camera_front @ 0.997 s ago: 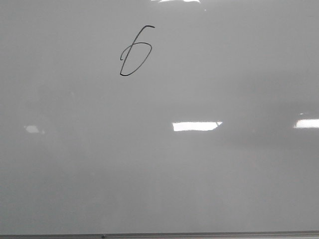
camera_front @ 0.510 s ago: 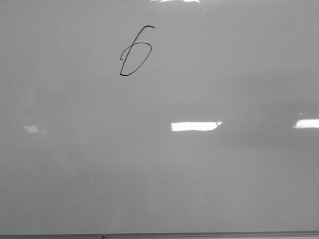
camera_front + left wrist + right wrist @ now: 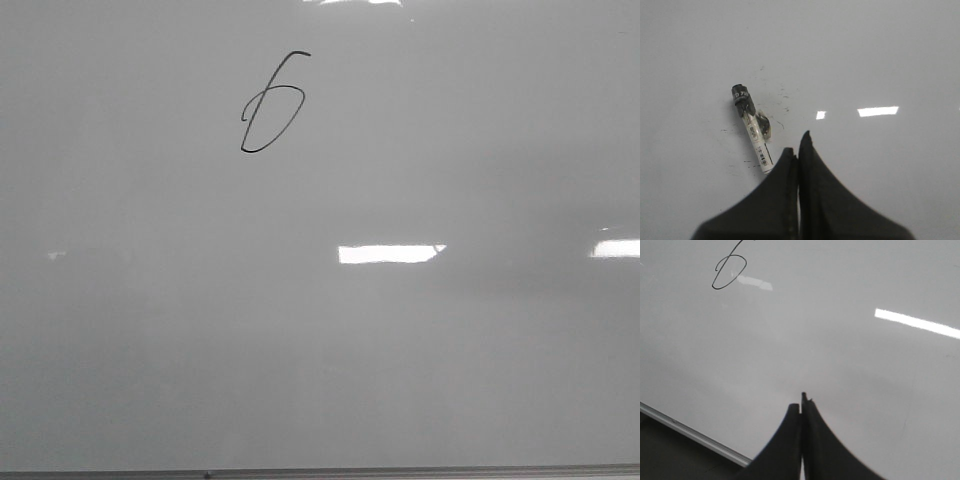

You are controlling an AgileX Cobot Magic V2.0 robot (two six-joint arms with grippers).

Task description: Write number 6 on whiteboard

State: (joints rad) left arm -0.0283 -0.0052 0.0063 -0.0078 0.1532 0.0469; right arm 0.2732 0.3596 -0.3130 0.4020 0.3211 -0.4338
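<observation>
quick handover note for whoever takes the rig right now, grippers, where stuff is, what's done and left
Left gripper: shut, empty, a marker lying on the board just beside its fingertips.
Right gripper: shut, empty, over bare whiteboard near the frame edge.
The number 6 is drawn in the board's upper left, loop closed, top hook present.
Done: the writing and putting down the marker.
Left: apparently nothing.

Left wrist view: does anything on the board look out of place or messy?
Yes. A marker lies loose on the whiteboard beside the shut left gripper, not held. Small dark specks and smudges surround it. The number 6 itself looks clean.
</observation>
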